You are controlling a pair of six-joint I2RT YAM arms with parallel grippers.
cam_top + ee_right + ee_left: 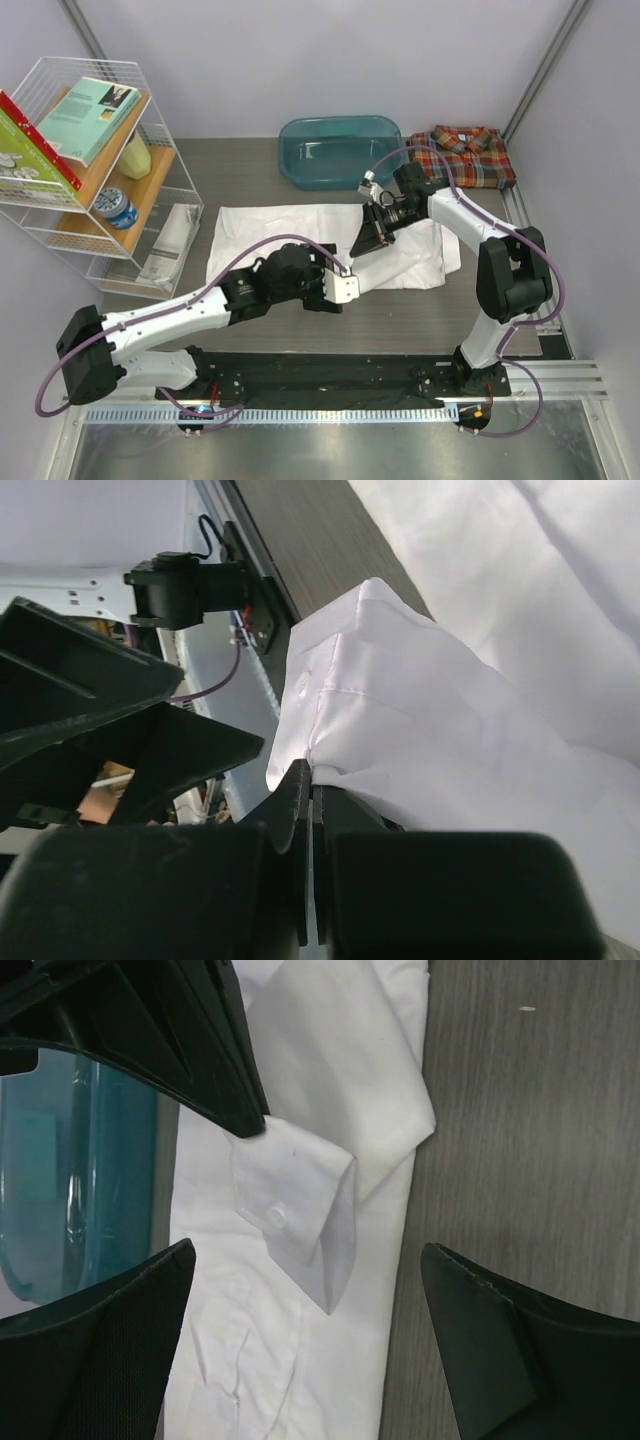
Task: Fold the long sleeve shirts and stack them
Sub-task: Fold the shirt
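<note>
The white long sleeve shirt (270, 230) lies spread across the middle of the table. My right gripper (360, 243) is shut on the cloth beside its buttoned cuff (295, 1210) and holds the sleeve end lifted over the shirt body. In the right wrist view the fingers (300, 800) pinch the white cloth (480, 730). My left gripper (345, 282) hovers just in front of that cuff, open wide (308, 1255), with nothing between its fingers. The plaid shirt (465, 155) lies folded at the back right, untouched.
A teal plastic tub (340, 150) stands behind the white shirt. A wire rack (100, 180) with books, a bottle and a jar fills the left side. A metal rail (530, 230) runs along the table's right edge.
</note>
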